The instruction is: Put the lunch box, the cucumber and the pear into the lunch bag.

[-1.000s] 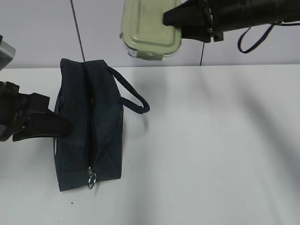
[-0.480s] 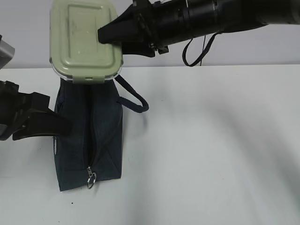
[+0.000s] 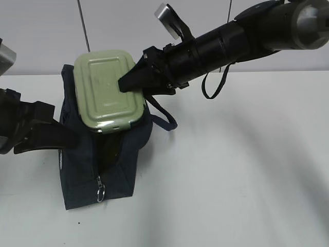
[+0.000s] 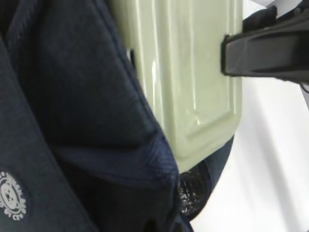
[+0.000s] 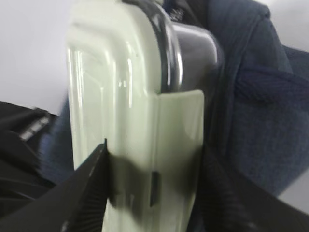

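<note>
The sage-green lunch box is tilted and sits partly down in the open mouth of the navy lunch bag. My right gripper is shut on the box's right end; the right wrist view shows its gripper with a finger on each face of the box. My left gripper is at the bag's left side, with fabric bunched at it in the left wrist view. The box also shows there. The cucumber and the pear are not in view.
The bag's loop handle hangs to the right under my right arm. The zipper's ring pull lies at the bag's near end. White table stretches to the right. A thin dark pole stands behind the bag.
My right gripper has carried the lunch box left and down from above the table's back edge into the bag's mouth, which has spread wider. The left arm has not moved.
</note>
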`<state>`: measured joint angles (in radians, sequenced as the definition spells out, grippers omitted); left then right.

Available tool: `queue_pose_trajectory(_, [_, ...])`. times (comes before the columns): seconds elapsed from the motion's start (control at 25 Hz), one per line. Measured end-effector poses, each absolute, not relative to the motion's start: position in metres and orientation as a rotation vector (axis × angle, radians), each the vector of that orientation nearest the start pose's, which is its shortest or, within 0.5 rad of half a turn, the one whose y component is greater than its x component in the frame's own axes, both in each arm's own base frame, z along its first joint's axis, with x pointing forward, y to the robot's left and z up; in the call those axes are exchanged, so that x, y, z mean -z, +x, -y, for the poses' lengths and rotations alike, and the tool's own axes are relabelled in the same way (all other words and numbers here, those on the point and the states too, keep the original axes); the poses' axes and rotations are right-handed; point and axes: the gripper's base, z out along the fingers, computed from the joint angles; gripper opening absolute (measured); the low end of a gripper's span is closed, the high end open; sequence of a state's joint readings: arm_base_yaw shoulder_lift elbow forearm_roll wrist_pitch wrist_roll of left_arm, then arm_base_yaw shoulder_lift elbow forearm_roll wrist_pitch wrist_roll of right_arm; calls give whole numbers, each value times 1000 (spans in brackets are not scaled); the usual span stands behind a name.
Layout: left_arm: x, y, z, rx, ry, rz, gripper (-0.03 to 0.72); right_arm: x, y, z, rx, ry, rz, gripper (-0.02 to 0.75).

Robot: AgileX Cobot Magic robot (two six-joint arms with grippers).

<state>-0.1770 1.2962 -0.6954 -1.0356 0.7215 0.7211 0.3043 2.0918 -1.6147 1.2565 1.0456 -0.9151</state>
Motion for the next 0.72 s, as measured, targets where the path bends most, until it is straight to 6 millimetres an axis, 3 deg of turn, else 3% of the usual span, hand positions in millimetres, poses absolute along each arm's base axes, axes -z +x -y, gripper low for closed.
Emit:
queue_pose_trajectory(0.2, [-241,221,93,910,246,-2478,-15,-221,402,-198,-1190,-759,-2404,392])
queue_pose_trajectory(0.36, [-241,221,93,912,248,-2478,-15,-218,401,-201,-1160,-734,-2446,392])
queue_pose_trajectory(0.72, [-241,222,93,905,247,-2476,-15,-221,390,-245,-1149,-832,-2418,400])
